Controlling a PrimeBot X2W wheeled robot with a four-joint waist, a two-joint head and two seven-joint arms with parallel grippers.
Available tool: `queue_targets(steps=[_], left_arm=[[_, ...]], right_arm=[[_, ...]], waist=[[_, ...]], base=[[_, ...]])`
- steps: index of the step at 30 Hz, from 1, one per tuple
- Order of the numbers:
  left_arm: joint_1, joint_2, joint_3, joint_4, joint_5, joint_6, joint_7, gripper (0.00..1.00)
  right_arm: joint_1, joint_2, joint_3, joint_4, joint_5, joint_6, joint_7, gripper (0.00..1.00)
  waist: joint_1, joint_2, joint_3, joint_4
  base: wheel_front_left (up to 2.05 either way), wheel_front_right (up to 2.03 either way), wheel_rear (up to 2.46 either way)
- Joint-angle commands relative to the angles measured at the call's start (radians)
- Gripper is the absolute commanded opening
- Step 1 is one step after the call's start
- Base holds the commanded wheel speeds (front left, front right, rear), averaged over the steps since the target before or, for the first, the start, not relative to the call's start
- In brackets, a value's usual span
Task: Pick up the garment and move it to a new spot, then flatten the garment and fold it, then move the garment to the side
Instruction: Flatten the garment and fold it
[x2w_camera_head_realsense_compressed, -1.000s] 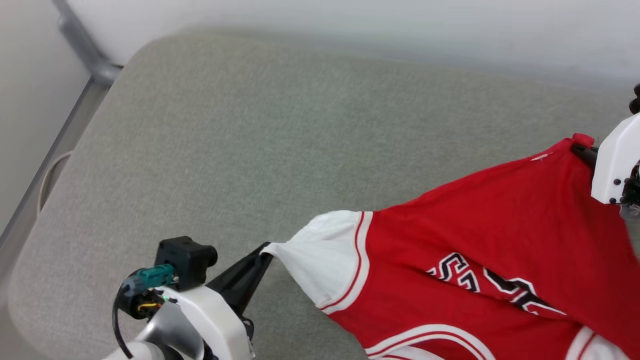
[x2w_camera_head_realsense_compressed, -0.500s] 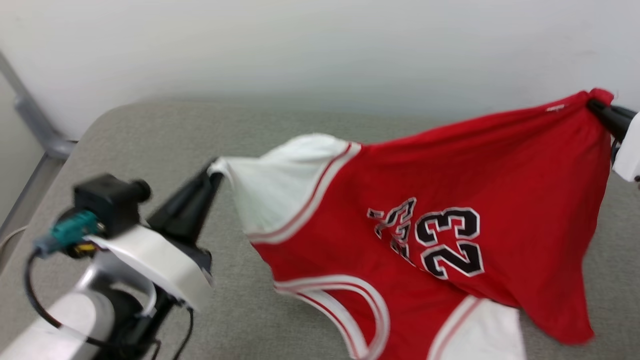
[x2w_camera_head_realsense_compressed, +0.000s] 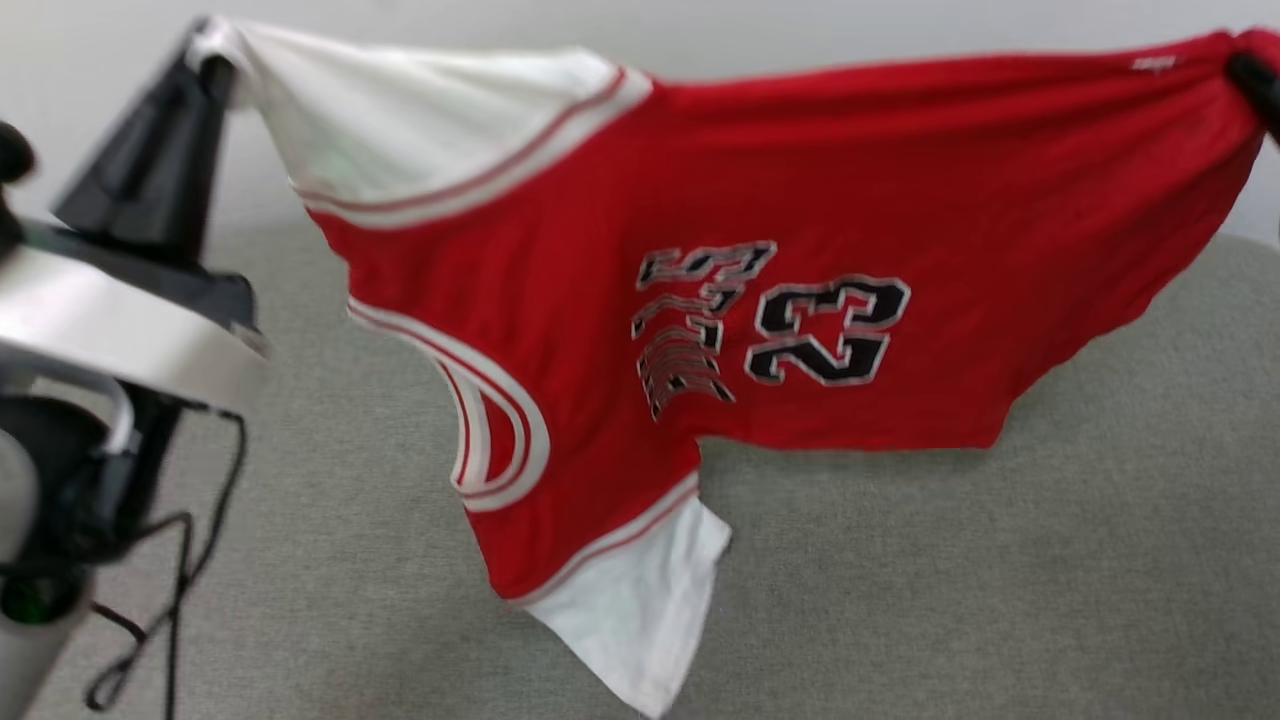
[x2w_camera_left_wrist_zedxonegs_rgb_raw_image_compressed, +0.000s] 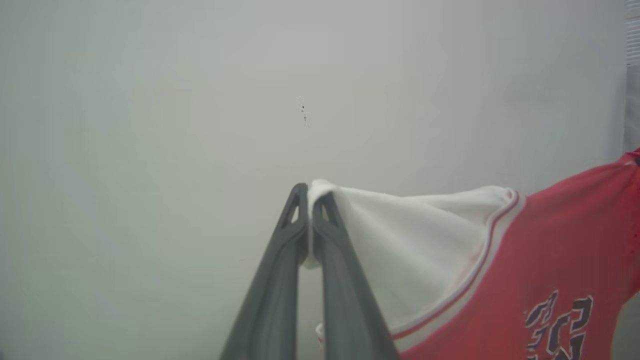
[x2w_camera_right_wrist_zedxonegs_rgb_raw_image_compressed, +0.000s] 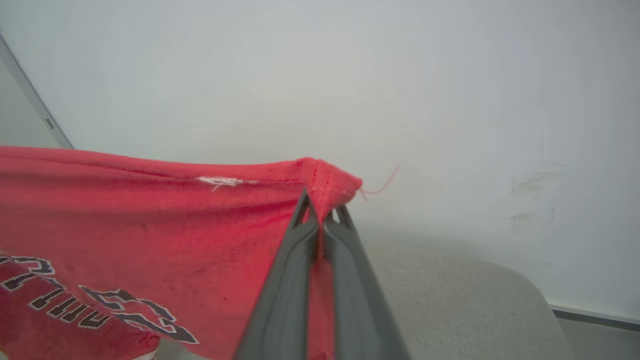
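- The shirt hangs in the air, pulled sideways between the two grippers. It has a red body and white sleeves, and its dark "23" print faces the head camera.
- The left gripper is clamped on the edge of one white sleeve. The cloth is pinched between the tips and fans out to the right of the fingers.
- The right gripper is clamped on a red corner, which bunches over the tips and spreads to their left.
- A loose red thread sticks out just right of those tips, and a small white stitch sits on the shirt's top edge to their left.
- Below the shirt lies a grey-green padded surface. Its rounded corner shows beyond the right fingers.
- A pale wall stands behind both sets of fingertips, with faint scuff marks well right of the right tips. A dark strip runs at its foot, and a grey rail slants at far left.
- The head view is blurred. Its right edge cuts off the right gripper, and the left arm's casing and cables are smeared.
- The lettering beside the number is creased and unreadable.
- I cannot tell whether the dangling lower sleeve touches the surface.
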Motion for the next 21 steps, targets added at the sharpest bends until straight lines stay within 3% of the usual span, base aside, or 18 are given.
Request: queue_targets(steps=[1, 11, 21], left_arm=[[-0.031, 0.011, 0.012, 0.001, 0.016, 0.005, 0.002, 0.00], [-0.285, 0.062, 0.033, 0.060, 0.087, -0.044, 0.038, 0.00], [-0.687, 0.053, -0.017, 0.307, 0.161, -0.208, 0.058, 0.00]], right_arm=[[-0.009, 0.011, -0.016, -0.017, -0.013, -0.001, 0.002, 0.00], [-0.115, 0.052, -0.084, -0.098, -0.079, -0.001, -0.013, 0.00], [-0.377, 0.056, -0.076, -0.026, -0.178, -0.001, -0.078, 0.00]], waist=[[0.0001, -0.0001, 0.016, -0.014], [0.0001, -0.0001, 0.138, -0.039], [0.0001, -0.0001, 0.369, -0.039]], base=[[0.00, 0.00, 0.00], [0.00, 0.00, 0.00], [0.00, 0.00, 0.00]])
